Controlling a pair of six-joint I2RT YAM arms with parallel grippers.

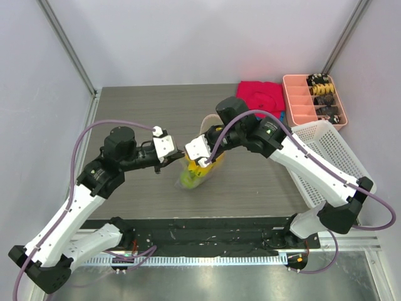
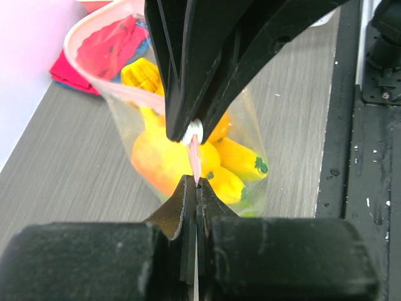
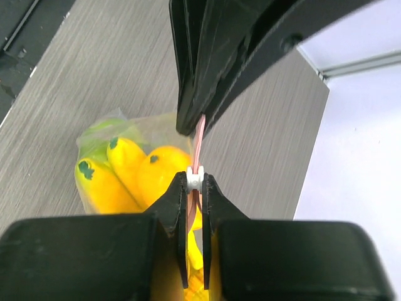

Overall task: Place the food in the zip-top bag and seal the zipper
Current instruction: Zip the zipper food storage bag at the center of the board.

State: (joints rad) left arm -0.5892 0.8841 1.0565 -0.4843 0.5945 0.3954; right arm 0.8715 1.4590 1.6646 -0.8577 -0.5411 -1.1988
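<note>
Mid-frame in the top view, the zip-top bag [image 1: 192,179] held the toy fruit [image 3: 109,172]. Our left tool [image 2: 196,188] and right tool [image 3: 195,185] each pinched the zipper [image 2: 195,155] shut between them. We judged a taut strip and a slow slide best.

The zip-top bag [image 1: 195,170] sits mid-way on the bench [image 1: 144,113], with the food [image 1: 188,179] inside it. The left tool [image 1: 170,158] pinches the zipper [image 2: 195,157] from the left, the right tool [image 1: 199,162] from the right. At far right lies a cloth [image 1: 260,95], with a compartment tray [image 1: 299,100] to its right and a mesh basket [image 1: 326,160] in front of that.
</note>
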